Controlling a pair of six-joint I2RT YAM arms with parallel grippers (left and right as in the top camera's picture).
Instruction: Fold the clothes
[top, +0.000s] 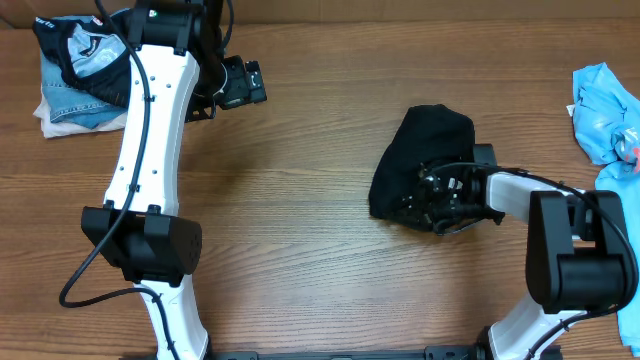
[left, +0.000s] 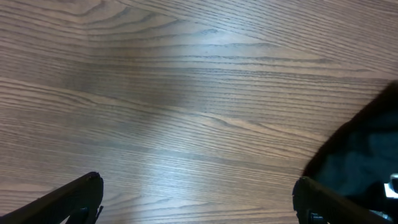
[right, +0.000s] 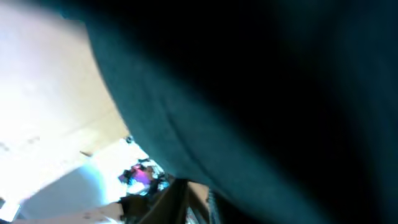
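A black T-shirt lies crumpled right of the table's middle. My right gripper is at its near edge, fingers buried in the cloth. In the right wrist view the dark fabric drapes over most of the picture and runs down into my right gripper, whose jaws stand close together on it. My left gripper hovers open over bare wood at the back left, far from the shirt. Its fingertips stand wide apart with nothing between them, and dark cloth shows at the right edge.
A pile of clothes, denim, white and a black-and-pale-blue patterned piece, sits at the back left corner behind the left arm. A light blue garment lies at the right edge. Bare wood table spreads between the arms.
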